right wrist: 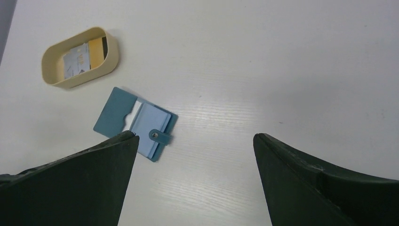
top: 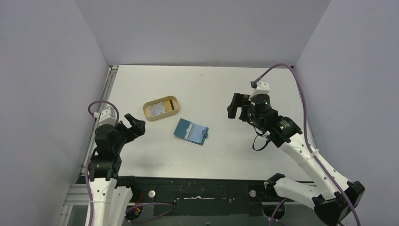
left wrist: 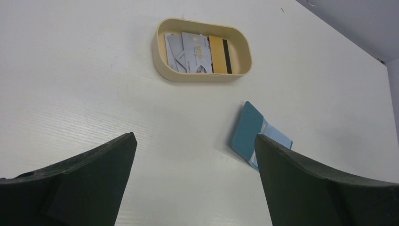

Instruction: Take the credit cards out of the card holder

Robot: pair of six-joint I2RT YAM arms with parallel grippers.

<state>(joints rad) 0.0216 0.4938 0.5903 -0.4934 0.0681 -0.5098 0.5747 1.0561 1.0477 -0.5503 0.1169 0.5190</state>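
Observation:
The teal card holder [top: 191, 131] lies open on the white table near the middle, its snap tab toward the right; it also shows in the left wrist view [left wrist: 251, 132] and the right wrist view [right wrist: 136, 121]. The credit cards [top: 162, 108], whitish-grey ones and a yellowish one with a dark stripe, lie in the oval tan tray [top: 149, 115]; they also show in the left wrist view [left wrist: 200, 52] and the right wrist view [right wrist: 84, 57]. My left gripper [top: 134, 125] is open and empty, left of the holder. My right gripper [top: 237, 106] is open and empty, right of it.
Grey walls enclose the table on three sides. A metal rail [top: 106, 89] runs along the left edge. A black bar [top: 197, 188] with the arm bases lies at the near edge. A purple cable [top: 291, 75] loops over the right arm.

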